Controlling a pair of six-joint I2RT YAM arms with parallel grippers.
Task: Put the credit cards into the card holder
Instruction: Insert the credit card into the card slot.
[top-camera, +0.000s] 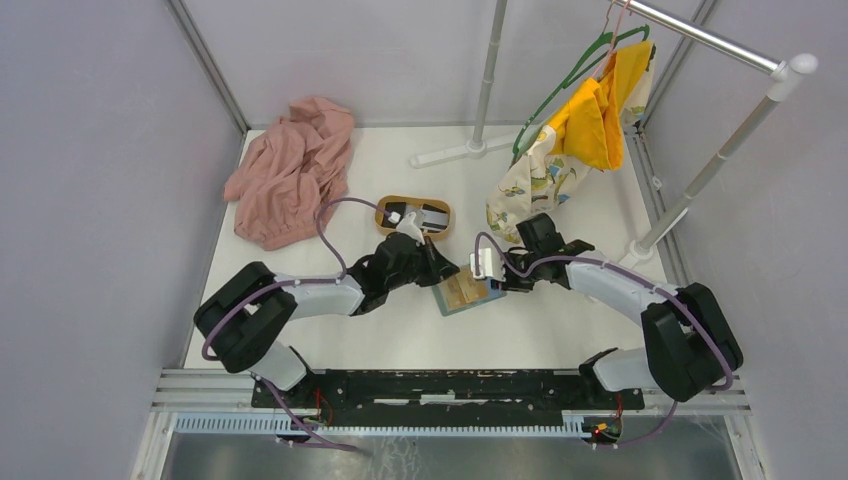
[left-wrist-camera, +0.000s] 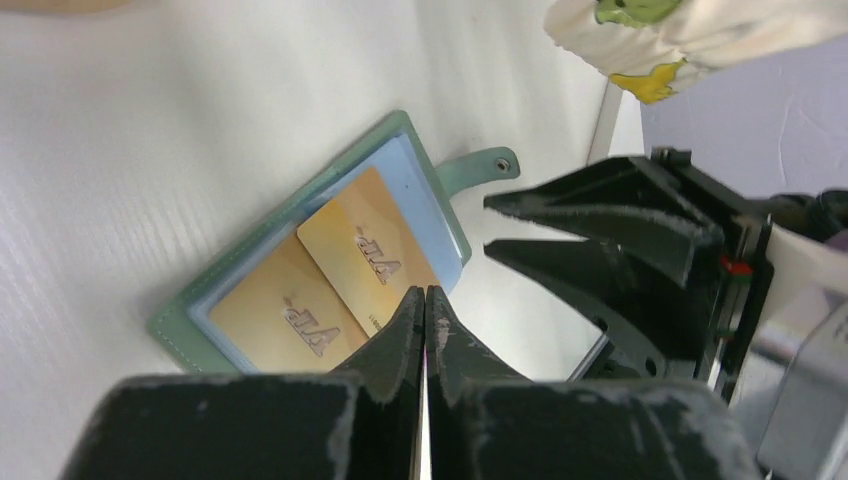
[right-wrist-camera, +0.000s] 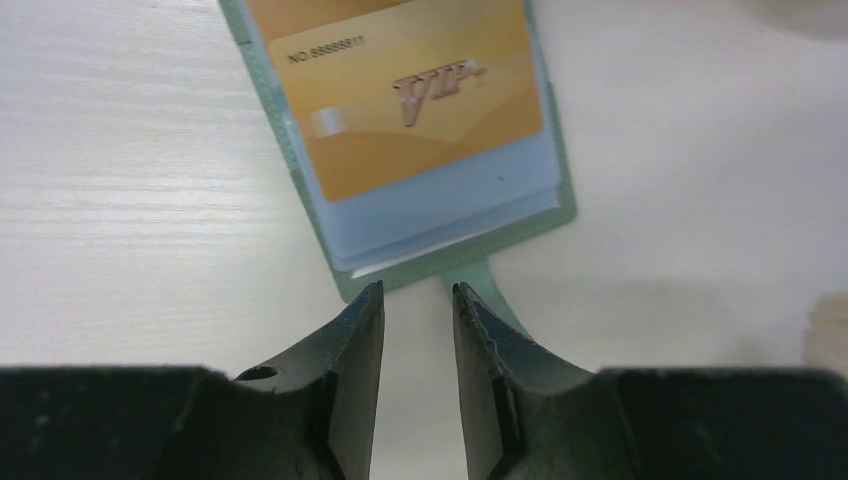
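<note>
The card holder lies open on the white table between my two grippers, grey-green outside and pale blue inside. Two gold cards sit in its slots. My left gripper is shut with nothing in it, its tips over the holder. At the tab end of the holder my right gripper stands open and empty. The closing tab lies just beside its right fingertip. A black credit card and a pale one lie in the oval wooden tray.
A crumpled pink cloth lies at the back left. A clothes rack at the back right carries a yellow garment and a patterned cloth that hangs to the table. The rack's foot rests behind the tray.
</note>
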